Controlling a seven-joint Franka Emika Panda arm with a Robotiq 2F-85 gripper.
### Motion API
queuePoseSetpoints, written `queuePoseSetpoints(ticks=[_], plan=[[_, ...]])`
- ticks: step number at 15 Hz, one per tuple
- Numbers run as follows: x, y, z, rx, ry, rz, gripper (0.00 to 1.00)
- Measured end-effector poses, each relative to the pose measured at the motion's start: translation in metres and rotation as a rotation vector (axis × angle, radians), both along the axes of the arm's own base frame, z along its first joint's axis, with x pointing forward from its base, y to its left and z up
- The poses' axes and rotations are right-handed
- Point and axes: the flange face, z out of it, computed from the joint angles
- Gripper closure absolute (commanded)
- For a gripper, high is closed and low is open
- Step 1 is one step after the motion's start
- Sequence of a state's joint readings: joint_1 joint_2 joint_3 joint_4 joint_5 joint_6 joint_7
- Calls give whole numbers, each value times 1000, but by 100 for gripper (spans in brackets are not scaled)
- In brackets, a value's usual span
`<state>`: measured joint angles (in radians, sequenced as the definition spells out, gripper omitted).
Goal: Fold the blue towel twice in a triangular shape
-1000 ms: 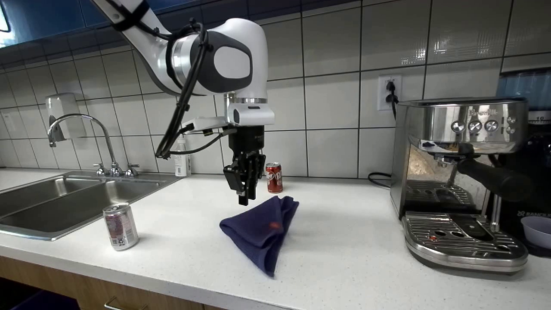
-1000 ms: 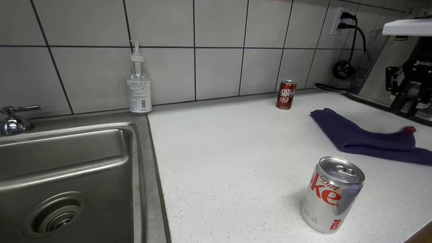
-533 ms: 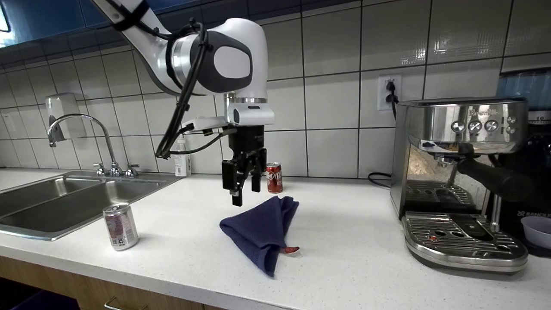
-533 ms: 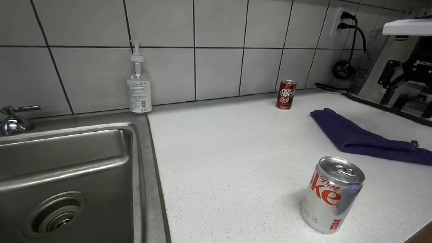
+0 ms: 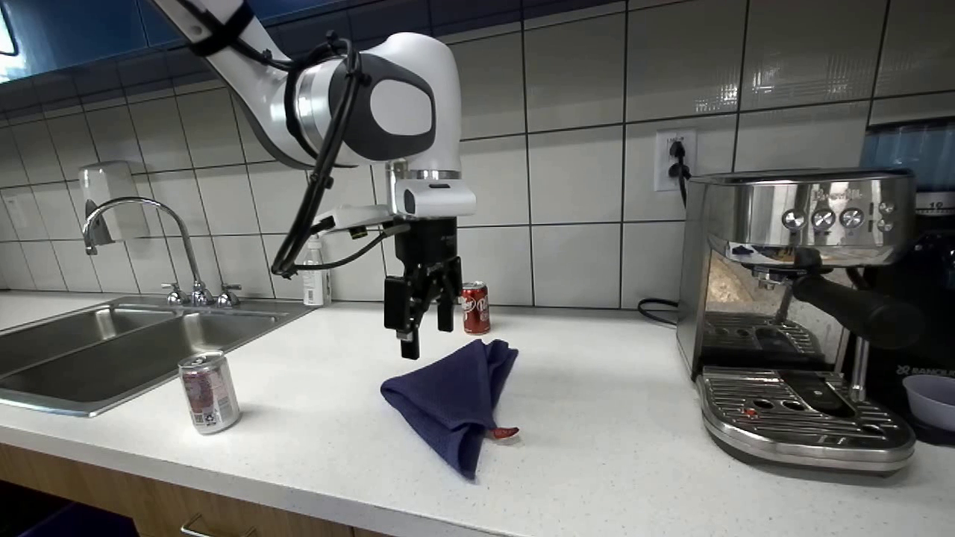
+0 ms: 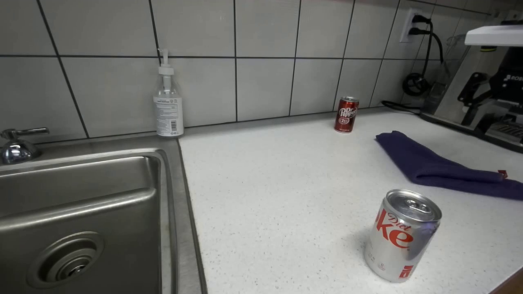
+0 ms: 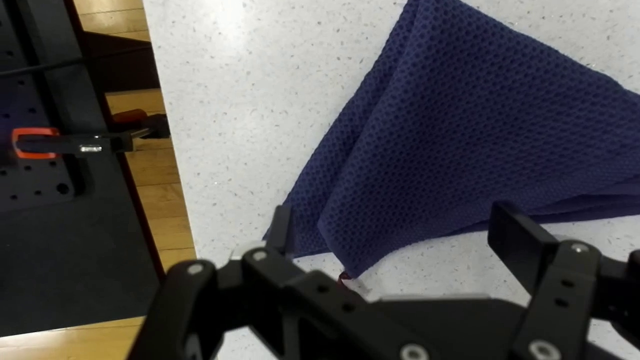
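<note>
Labels first: we read "Dr Pepper" on the red can point(image 6: 346, 115) and "Diet" plus "ke" on the silver can point(image 6: 402, 236); the gripper point(image 5: 428, 337) body carries "ROBO", clipped by the frame edge. Espresso machine point(image 5: 806, 239) brand script is too soft for us to call; on the black appliance point(image 5: 932, 283) next to it we make out "RANCIL". Pump bottle point(image 6: 168, 116) label too blurred to read. Count: one blue towel point(image 5: 440, 395), two cans, one pump bottle, one espresso machine, two basins in the sink point(image 5: 261, 304). Towel lies on the counter point(image 5: 589, 418) between silver can and espresso machine, layered, roughly triangular, red tab point(image 5: 504, 432) poking out at its edge; fold count we can't tell. Gripper is released, fingers spread, above the counter and apart from the towel. In an exterior view we get the sink drain point(image 6: 67, 260) and the "Diet" lettering; in an exterior view we get the faucet point(image 5: 200, 292) and the espresso machine's front. Only the wrist view has the orange-and-black clamp point(image 7: 75, 144) and wood floor point(image 7: 155, 200) past the counter's edge, and it resolves the towel's weave.
</note>
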<state>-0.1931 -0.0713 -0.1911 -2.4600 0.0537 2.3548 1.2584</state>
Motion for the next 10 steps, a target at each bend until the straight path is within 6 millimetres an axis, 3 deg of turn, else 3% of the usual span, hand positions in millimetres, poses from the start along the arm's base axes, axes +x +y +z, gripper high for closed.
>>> queuePoseSetpoints(ticks=[10], plan=[[-29, 12, 12, -47, 2, 212, 0]])
